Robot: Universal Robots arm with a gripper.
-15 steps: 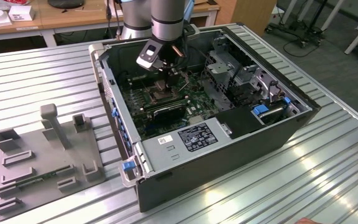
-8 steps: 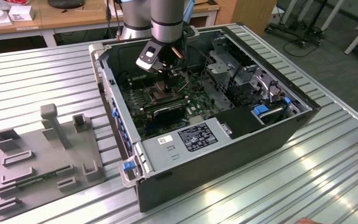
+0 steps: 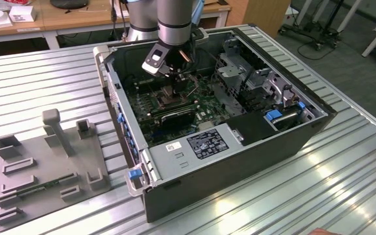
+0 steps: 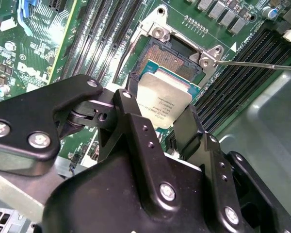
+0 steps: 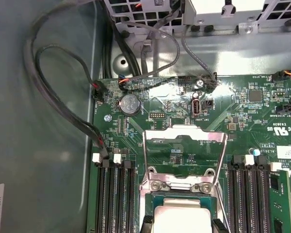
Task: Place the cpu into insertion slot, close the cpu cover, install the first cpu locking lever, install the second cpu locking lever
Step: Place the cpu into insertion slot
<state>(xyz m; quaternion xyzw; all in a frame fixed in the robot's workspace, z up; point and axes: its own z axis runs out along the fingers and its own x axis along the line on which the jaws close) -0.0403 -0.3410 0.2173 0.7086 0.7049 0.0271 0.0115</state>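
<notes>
Broadly, a ribbed silvery metal desk [image 3: 344,161] carries a black computer tower case [image 3: 240,166] lying on its side, open face up. At the exterior view's left, well apart from the case, lies a flat grey plastic fixture plate [image 3: 37,176] with upright holders. A grey cylindrical robot arm [image 3: 174,19] reaches down into the case. A green motherboard [image 5: 160,104] covers the case floor, with fine white lettering printed across it. A white printed label [image 3: 207,143] sits on the silvery panel at the case's near end.

Long narrow black memory slots [image 5: 114,194] flank the socket on both sides. The thin square silvery metal cpu cover [image 5: 184,134], with its cut-out middle, is swung open and lies back over the board, away from the socket. The small square black-framed insertion slot [image 4: 172,51] shows part of its dark centre.

The black two-fingered hand [image 4: 159,99] is narrowed onto the small flat square cpu [image 4: 169,94] with a silvery-grey metal top, one finger on each of two opposite edges. It holds the chip over the slot, hiding part of it. Whether the chip touches the slot I cannot tell. Rows of small dark print cross the chip's top.

A thin steel locking lever [image 4: 252,63] runs out from the socket's corner bracket across the memory slots. A round silvery coin battery [image 5: 130,103] sits on the board beyond the cover.
</notes>
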